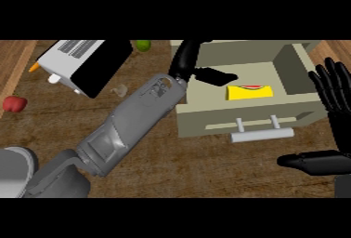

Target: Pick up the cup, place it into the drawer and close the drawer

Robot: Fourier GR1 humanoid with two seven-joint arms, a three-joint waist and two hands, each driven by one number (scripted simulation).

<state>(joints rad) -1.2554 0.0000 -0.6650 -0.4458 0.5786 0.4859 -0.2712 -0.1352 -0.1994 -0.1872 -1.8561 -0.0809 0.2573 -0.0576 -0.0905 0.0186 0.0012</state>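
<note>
The beige drawer (pixel 205 124) stands pulled open at the upper right, its pale bar handle (pixel 261 135) facing me. A yellow cup (pixel 250 92) with a red and green mark lies inside it, toward the front. My left forearm crosses the counter diagonally, and my left hand (pixel 197 69) is over the drawer's back left part. Its fingers are straight and its thumb (pixel 221 77) juts toward the cup, just up and left of it; the hand holds nothing. Open with fingers up, my right hand (pixel 334 100) shows at the right edge beside the drawer.
A white and black toaster-like appliance (pixel 77 66) lies at the upper left. A green lime (pixel 142 45) is to the right of it, a red pepper (pixel 14 103) at the left edge, and a small clear object (pixel 120 89) beside the appliance. A grey round shape (pixel 14 169) sits at the lower left.
</note>
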